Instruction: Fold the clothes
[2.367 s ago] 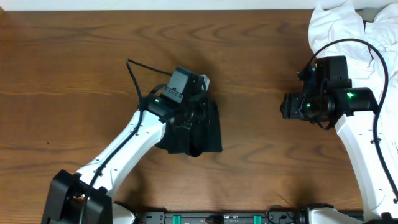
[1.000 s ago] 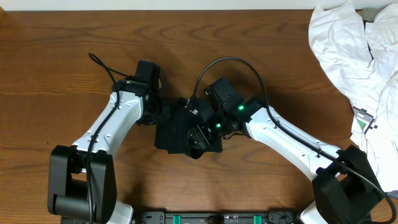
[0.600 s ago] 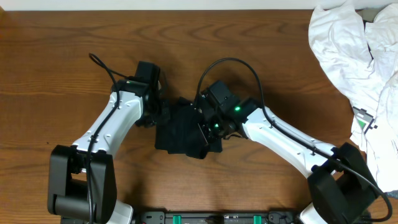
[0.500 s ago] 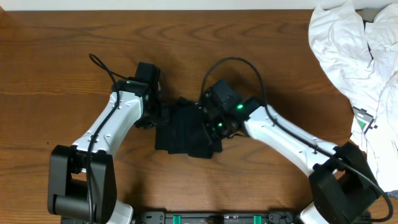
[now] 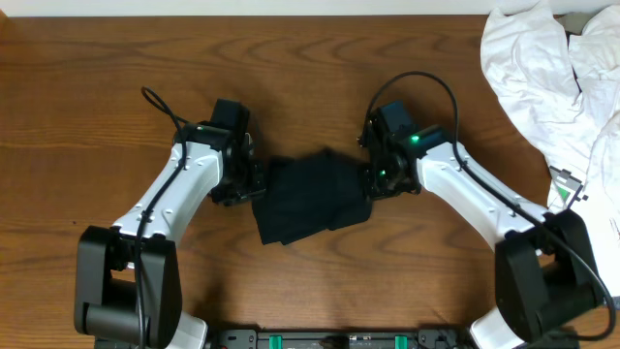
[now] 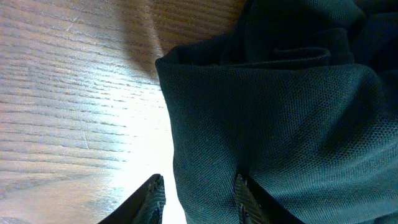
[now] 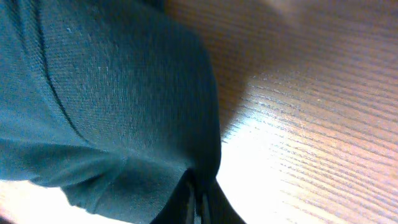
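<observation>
Fingers [image 7: 180, 210] of right gripper [image 7: 197, 198] pressed together, pinching the right edge of the black garment [image 5: 310, 199]. Left gripper [image 6: 199, 198] fingers [image 6: 154, 196] spread, straddling its left edge. Garment sits mid-frame overhead on the wooden table [image 5: 116, 97], wood showing on every side. White clothes [image 5: 542, 68] heaped upper right, well apart.

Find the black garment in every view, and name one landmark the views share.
Overhead: black garment lies near the middle of the wooden table.
Left wrist: black garment fills the right side, with its edge running between the open tips of the left pincer.
Right wrist: black garment covers the left side, pinched at the bottom by the right pincer.
Shared landmark: the wooden table's grain beside the fabric.
</observation>
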`<state>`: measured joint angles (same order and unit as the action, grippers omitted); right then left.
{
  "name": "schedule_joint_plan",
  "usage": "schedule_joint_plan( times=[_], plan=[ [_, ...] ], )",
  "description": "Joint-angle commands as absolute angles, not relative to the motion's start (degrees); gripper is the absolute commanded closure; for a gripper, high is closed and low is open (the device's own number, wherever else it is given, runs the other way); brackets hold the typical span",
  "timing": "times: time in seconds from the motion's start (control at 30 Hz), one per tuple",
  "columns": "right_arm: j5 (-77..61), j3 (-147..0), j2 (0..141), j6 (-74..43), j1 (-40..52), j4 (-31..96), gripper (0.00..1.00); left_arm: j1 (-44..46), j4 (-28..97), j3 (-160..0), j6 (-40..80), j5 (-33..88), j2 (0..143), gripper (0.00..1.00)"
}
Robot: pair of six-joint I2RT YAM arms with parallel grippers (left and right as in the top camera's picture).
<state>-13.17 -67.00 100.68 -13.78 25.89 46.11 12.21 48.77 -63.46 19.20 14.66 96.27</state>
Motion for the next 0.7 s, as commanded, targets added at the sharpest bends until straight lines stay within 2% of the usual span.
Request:
schedule_joint_plan(
  times=[0.0, 0.03, 0.07, 0.17, 0.4, 0.6, 0.67],
  plan=[
    [-11.60, -67.42, 102.69, -12.51, 26.30, 46.92, 0.79, 12.01, 48.80, -63.11, 18.46, 14.92, 96.66, 0.60],
    [-10.68, -67.42, 102.91, -12.53, 26.30, 47.37, 0.72, 12.01, 48.80, -63.11, 18.46, 14.94, 96.66, 0.60],
    [-9.06, -67.42, 103.15, -12.58, 26.24, 48.07, 0.70, 12.03, 48.82, -63.11, 18.48, 14.94, 96.66, 0.60],
    [-5.04, -67.42, 103.15, -12.56, 26.13, 49.54, 0.71, 12.01, 48.75, -63.16, 18.44, 14.94, 96.62, 0.61],
    [-5.54, -68.53, 99.09, -10.61, 25.21, 50.81, 0.71, 12.03, 48.49, -68.25, 13.47, 14.04, 94.24, 0.61],
    [-24.12, -68.73, 92.44, -4.84, 26.22, 48.10, 0.76, 12.32, 43.05, -69.43, 7.40, 14.26, 93.95, 0.66],
    [-27.88, -68.71, 92.23, -3.75, 27.29, 47.37, 0.80, 12.99, 41.78, -69.30, 4.69, 16.32, 94.48, 0.67]
  ],
)
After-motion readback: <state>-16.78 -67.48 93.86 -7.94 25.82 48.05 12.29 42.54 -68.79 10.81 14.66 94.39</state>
